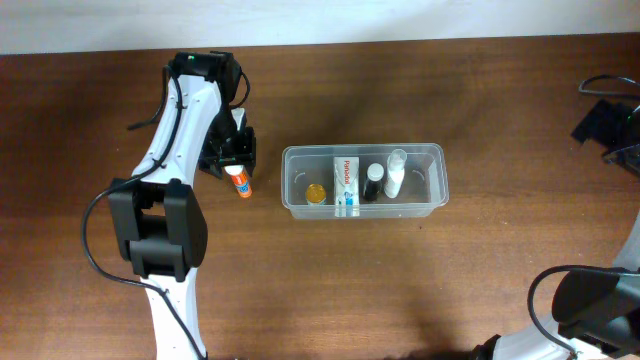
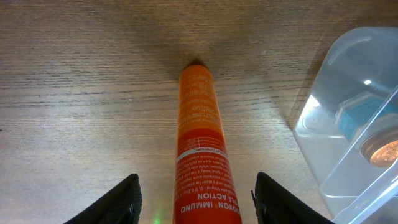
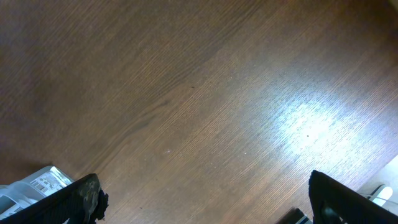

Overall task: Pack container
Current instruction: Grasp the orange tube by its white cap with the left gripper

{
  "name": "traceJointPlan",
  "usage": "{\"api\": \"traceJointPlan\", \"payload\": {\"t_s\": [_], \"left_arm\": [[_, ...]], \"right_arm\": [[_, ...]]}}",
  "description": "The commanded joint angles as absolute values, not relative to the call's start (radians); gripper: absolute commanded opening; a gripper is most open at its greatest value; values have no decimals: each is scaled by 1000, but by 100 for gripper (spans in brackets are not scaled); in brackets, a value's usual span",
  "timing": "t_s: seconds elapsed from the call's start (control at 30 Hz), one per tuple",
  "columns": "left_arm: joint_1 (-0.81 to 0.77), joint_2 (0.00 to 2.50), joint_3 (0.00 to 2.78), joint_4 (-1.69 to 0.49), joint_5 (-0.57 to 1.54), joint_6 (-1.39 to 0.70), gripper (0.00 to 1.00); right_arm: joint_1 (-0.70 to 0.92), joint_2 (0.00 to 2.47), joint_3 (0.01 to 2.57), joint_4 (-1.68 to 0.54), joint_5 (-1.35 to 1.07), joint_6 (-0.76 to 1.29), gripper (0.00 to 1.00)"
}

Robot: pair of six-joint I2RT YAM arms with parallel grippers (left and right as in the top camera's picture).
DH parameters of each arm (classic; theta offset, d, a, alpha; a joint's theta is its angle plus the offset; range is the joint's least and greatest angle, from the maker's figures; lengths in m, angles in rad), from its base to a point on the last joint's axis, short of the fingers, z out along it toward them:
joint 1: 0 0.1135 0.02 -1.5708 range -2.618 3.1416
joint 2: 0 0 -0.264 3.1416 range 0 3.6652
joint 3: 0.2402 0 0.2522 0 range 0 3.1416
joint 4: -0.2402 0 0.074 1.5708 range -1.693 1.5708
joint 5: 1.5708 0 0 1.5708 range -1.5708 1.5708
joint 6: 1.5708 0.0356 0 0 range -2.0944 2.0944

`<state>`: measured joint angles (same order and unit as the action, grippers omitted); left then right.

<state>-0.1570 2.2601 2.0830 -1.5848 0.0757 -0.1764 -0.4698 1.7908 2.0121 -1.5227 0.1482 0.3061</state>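
The clear plastic container stands at mid-table and holds a small jar with an orange lid, a white toothpaste box, a black bottle with a white cap and a white bottle. An orange tube stands on the table just left of it. My left gripper is open, its fingers astride the tube without touching it in the left wrist view; the container's corner shows at the right. My right gripper is open and empty over bare wood.
My right gripper and its cables hang at the table's far right edge. A joint of the right arm is at the bottom right. A white labelled object shows at the lower left of the right wrist view.
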Motion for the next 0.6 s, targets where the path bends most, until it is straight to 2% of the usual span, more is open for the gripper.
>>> {"api": "traceJointPlan", "payload": {"t_s": [0.0,0.37,0.43,0.47,0.57], "left_arm": [[-159,2246,2072,-1584,87,-164,58],[-159,2246,2056,-1575,87,-164,57],[-159,2246,2056,-1573,87,-164,35],[-159,2246,2056,-1572,87,-164,28],[-159,2246,2056,-1571,87,-164,27]], "right_arm": [[-472,1791,2014,-1525,149,308,98],[-472,1791,2014,-1525,149,308,98],[-472,1791,2014,-1525,149,308,98],[-472,1791,2014,-1525,149,308,98],[-472,1791,2014,-1525,149,308,98]]}}
